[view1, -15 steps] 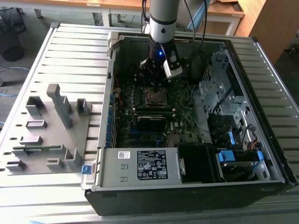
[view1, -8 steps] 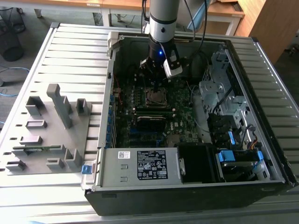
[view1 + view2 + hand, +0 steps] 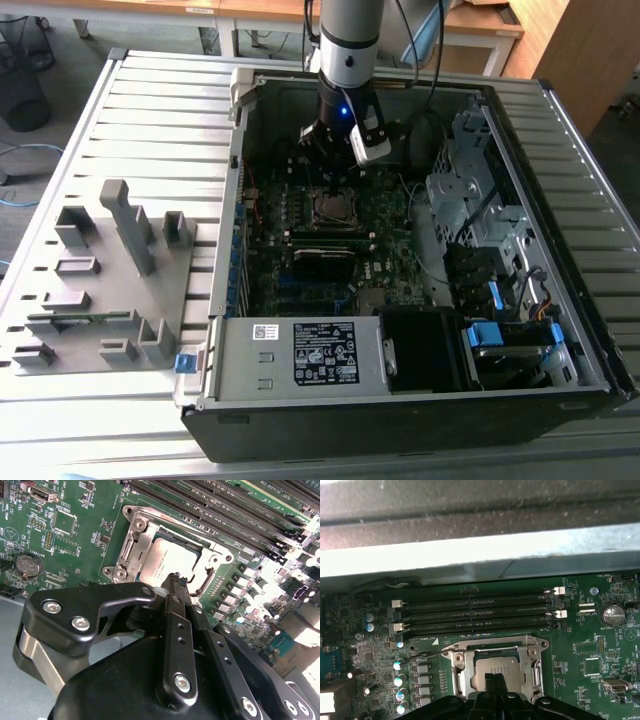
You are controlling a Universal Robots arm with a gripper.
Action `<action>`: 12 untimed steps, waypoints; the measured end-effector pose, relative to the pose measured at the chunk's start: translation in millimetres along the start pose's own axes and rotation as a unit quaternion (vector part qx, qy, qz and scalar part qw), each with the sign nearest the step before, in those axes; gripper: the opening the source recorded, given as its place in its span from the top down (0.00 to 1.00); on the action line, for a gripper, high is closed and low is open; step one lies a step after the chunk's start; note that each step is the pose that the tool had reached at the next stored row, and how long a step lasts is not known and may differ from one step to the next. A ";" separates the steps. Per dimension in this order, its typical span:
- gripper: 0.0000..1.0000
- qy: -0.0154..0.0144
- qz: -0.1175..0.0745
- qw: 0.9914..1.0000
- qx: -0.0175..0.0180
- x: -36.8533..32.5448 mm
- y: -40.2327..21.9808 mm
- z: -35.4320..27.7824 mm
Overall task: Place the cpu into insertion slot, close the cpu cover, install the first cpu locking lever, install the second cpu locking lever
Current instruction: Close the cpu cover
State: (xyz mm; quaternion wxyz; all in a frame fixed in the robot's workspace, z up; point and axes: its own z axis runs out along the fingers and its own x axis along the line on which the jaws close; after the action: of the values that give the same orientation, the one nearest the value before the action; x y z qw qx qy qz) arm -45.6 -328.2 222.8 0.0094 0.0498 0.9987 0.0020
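The cpu (image 3: 161, 565) lies flat in the insertion slot (image 3: 199, 559), with the cpu cover (image 3: 134, 542) folded down round it so the grey top shows through the window. The gripper (image 3: 175, 578) hangs at the chip's edge, jaws clenched on nothing, seemingly placed to press rather than carry. The white label (image 3: 322, 352) on the power supply has print too small to read.

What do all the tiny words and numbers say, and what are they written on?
Nothing here is clear enough to quote.
Big black label on the power supply: print too small to read.
Small white label on the same box: too small to read.
White lettering on the green motherboard in the first wrist view: too small and blurred.
Marks on the cpu in the second wrist view: too faint to read.
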 end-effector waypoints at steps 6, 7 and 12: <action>0.90 0.000 0.000 1.000 0.000 0.0 0.0 -0.3; 0.90 0.000 0.000 1.000 0.000 0.0 -0.1 -0.4; 0.90 0.000 0.000 1.000 0.001 -0.4 -3.6 -0.3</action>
State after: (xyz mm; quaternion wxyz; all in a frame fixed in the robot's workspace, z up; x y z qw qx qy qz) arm -45.6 -331.7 223.2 0.0094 0.0498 0.9987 0.0014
